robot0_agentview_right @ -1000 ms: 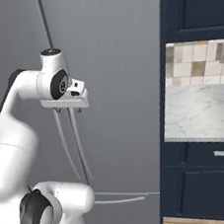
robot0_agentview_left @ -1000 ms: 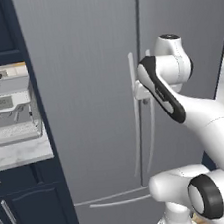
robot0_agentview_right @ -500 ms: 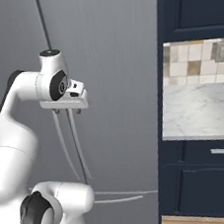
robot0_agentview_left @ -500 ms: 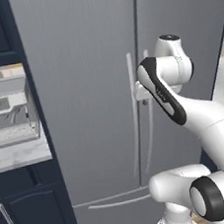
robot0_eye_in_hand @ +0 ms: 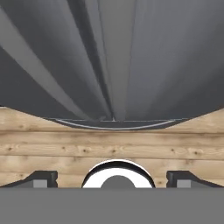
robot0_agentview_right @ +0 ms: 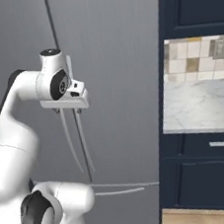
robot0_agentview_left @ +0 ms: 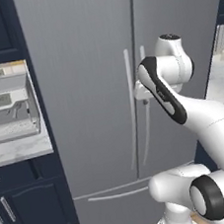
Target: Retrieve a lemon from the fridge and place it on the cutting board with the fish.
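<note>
The fridge (robot0_agentview_left: pixel 91 86) is a tall grey steel French-door unit and both doors are shut. Its two long curved handles (robot0_agentview_left: pixel 131 106) run down the middle seam. My gripper (robot0_agentview_right: pixel 66 111) hangs open just in front of the handles' upper part and points down, touching nothing. In the hand view I look down the door fronts (robot0_eye_in_hand: pixel 153 57), and my fingertips (robot0_eye_in_hand: pixel 41 178) stand wide apart with nothing between them. The lemon, the cutting board and the fish are out of view.
A grey coffee machine (robot0_agentview_left: pixel 9 109) stands on a marble counter (robot0_agentview_left: pixel 18 145) left of the fridge, above navy cabinets (robot0_agentview_left: pixel 31 208). To the right there is a tiled alcove with a marble counter (robot0_agentview_right: pixel 203 108) in a navy cabinet wall (robot0_agentview_right: pixel 206 177). Wooden floor (robot0_eye_in_hand: pixel 65 144) lies below.
Both base views have shifted slightly, so the camera moved a little. The arm keeps its pose in front of the handles and the gripper stays open.
</note>
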{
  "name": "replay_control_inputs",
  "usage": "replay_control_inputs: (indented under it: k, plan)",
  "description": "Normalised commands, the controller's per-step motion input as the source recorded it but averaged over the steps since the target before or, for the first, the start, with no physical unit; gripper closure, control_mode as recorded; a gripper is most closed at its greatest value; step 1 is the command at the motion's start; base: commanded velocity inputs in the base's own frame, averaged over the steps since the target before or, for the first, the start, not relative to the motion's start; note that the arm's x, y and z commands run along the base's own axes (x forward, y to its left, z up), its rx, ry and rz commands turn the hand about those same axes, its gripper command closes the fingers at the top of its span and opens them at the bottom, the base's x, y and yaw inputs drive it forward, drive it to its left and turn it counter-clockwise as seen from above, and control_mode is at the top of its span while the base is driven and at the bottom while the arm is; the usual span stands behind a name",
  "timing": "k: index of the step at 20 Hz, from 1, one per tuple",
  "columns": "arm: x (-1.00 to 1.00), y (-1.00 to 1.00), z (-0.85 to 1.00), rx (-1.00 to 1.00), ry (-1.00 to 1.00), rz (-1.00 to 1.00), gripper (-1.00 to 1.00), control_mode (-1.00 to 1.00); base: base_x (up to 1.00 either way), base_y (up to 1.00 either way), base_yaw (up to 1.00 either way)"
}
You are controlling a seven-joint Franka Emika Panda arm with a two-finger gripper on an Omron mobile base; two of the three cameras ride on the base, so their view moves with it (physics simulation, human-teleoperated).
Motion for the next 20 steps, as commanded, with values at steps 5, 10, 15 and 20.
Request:
replay_control_inputs:
  k: [5,10,15,20]
  plan:
    - [0.0,0.0,0.0,0.0,0.0,0.0,-1.0,1.0,-0.04,0.34,0.0]
    - [0.0,0.0,0.0,0.0,0.0,0.0,-1.0,1.0,-0.01,0.35,0.0]
    - [0.0,0.0,0.0,0.0,0.0,0.0,-1.0,1.0,0.0,0.0,0.0]
    - [0.0,0.0,0.0,0.0,0.0,0.0,-1.0,1.0,-0.13,-0.24,0.0]
